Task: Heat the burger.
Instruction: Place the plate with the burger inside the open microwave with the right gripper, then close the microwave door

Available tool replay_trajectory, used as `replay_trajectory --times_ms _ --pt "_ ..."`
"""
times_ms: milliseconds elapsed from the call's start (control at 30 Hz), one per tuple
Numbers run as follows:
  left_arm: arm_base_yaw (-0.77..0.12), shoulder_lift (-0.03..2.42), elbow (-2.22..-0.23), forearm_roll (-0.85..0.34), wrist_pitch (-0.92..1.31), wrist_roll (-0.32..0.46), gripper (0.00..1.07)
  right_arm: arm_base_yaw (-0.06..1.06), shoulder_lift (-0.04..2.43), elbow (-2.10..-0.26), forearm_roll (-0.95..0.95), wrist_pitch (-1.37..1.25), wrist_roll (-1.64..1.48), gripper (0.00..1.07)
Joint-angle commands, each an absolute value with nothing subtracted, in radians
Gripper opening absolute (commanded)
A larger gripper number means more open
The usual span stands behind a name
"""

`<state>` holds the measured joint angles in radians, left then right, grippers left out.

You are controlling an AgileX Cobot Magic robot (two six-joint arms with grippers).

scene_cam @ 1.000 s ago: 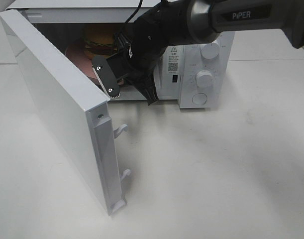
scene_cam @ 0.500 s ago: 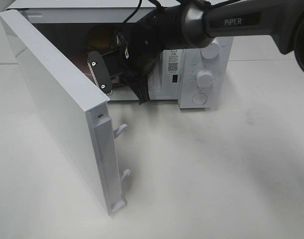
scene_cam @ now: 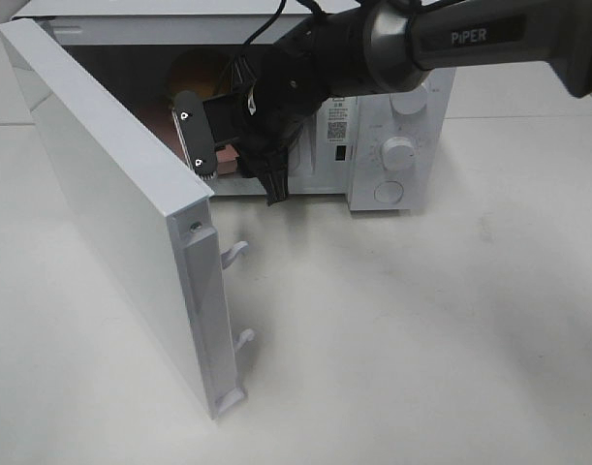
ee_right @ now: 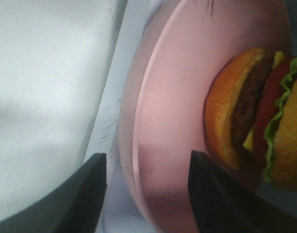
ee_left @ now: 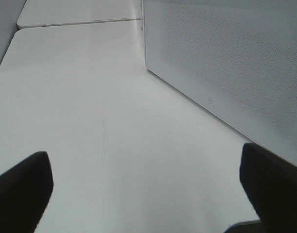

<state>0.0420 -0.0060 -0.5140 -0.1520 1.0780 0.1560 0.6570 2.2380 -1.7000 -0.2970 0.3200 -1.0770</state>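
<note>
The right hand is spread, one finger on each side of the rim of the pink plate. A gap shows, and it grips nothing. The burger sits on that plate just beyond the fingertips, inside the microwave. The right arm reaches across into the open mouth, beside the door. The left hand is spread wide above the surface, holding nothing.

"PiPER" on right arm

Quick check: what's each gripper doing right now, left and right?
Left gripper: open, holding nothing.
Right gripper: open, with the rim of the pink plate between its fingers, not clamped.
</note>
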Motion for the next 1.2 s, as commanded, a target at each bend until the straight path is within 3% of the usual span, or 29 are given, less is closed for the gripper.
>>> replay_trajectory --times_ms 33,467,1200 --pt "0.036 -0.017 -0.514 -0.156 1.069 0.147 0.98 0.652 2.189 -1.633 -0.295 0.269 -1.069 0.55" --pt "0.036 -0.017 -0.514 -0.156 1.069 0.147 0.98 0.642 2.091 -1.522 -0.299 0.224 -0.967 0.74" --pt "0.036 -0.017 -0.514 -0.156 1.069 0.147 0.98 0.594 1.811 -1.233 -0.303 0.229 -0.938 0.74"
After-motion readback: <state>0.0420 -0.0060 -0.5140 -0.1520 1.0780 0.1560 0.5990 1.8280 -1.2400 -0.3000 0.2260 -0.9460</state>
